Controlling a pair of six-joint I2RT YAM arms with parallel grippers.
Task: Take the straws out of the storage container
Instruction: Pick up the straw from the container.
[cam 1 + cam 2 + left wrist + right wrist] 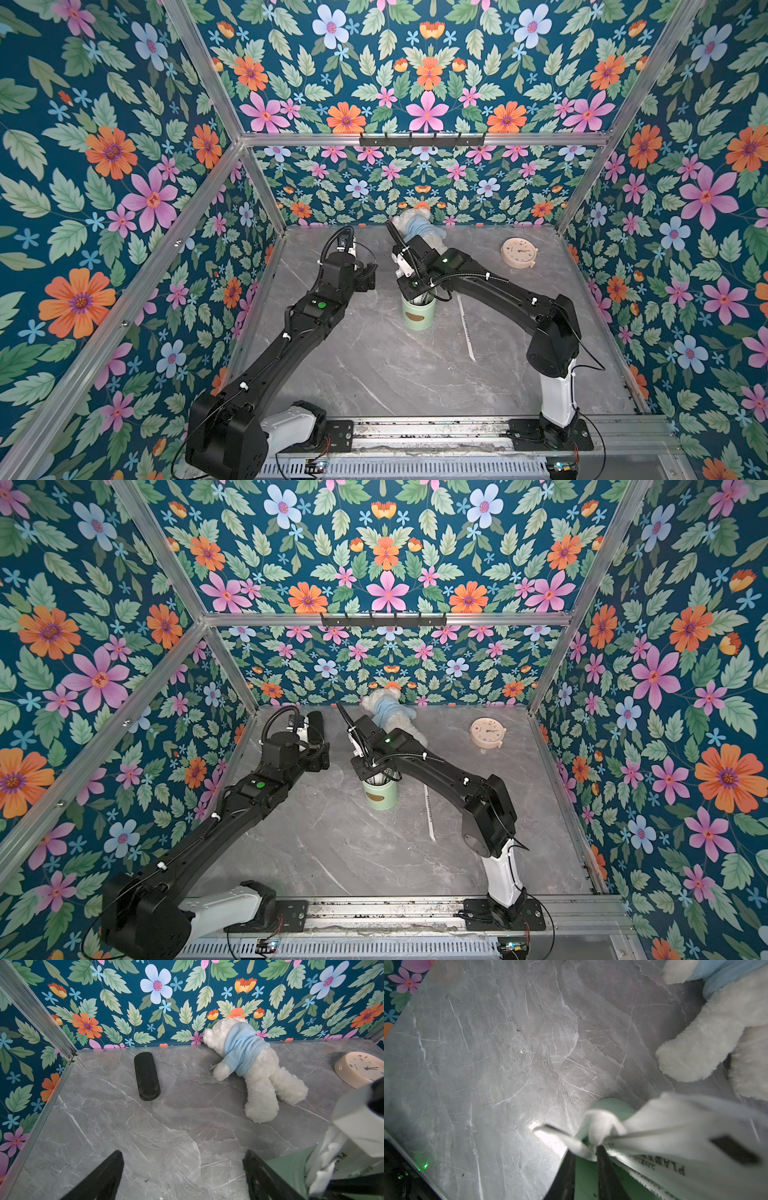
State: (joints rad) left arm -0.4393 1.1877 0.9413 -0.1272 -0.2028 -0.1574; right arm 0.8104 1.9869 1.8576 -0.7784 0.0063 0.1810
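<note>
The storage container [417,316] [380,798], a mint-green cup with a brown oval mark, stands upright mid-table. White paper-wrapped straws [424,297] [675,1126] stick out of its top. One more straw [465,328] [429,812] lies flat on the table to its right. My right gripper [417,291] [586,1150] points down into the cup's mouth, its fingers nearly together closing around a straw end but not yet pinching it. My left gripper [366,276] [182,1167] hovers left of the cup, open and holding nothing. In the left wrist view the cup [291,1172] sits just outside one finger.
A white plush bear [419,232] [249,1064] in a blue sweater lies at the back wall, close behind the cup. A round pinkish clock [519,252] [359,1070] rests at the back right. A black oblong case [147,1076] [316,726] lies at the back left. Floral walls enclose three sides.
</note>
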